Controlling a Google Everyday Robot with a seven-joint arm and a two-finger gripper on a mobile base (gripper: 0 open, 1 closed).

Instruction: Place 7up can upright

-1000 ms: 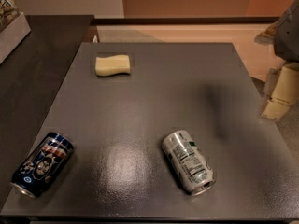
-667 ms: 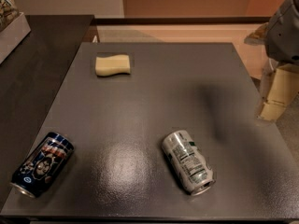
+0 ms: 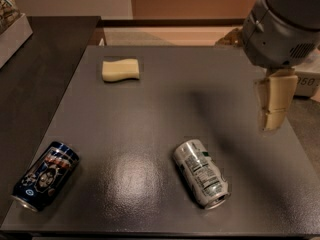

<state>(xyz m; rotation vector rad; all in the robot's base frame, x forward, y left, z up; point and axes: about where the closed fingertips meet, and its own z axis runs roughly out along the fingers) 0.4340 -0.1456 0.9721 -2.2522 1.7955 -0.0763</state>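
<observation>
The 7up can (image 3: 201, 172) lies on its side on the dark grey table (image 3: 165, 99), near the front and a little right of centre. It is silver-grey with its white nutrition label facing up and its open end toward the front right. My gripper (image 3: 272, 121) hangs from the grey arm (image 3: 282, 24) above the table's right edge. It is behind and to the right of the can, well apart from it and holding nothing.
A dark blue can (image 3: 45, 175) with red-white graphics lies on its side at the front left corner. A pale yellow sponge (image 3: 120, 69) lies at the back left. A darker counter (image 3: 40, 74) adjoins the table's left side, with a box (image 3: 12, 31) on it.
The arm and gripper have moved in from the right edge, leftward over the table's right side. Both cans and the sponge have not moved.
</observation>
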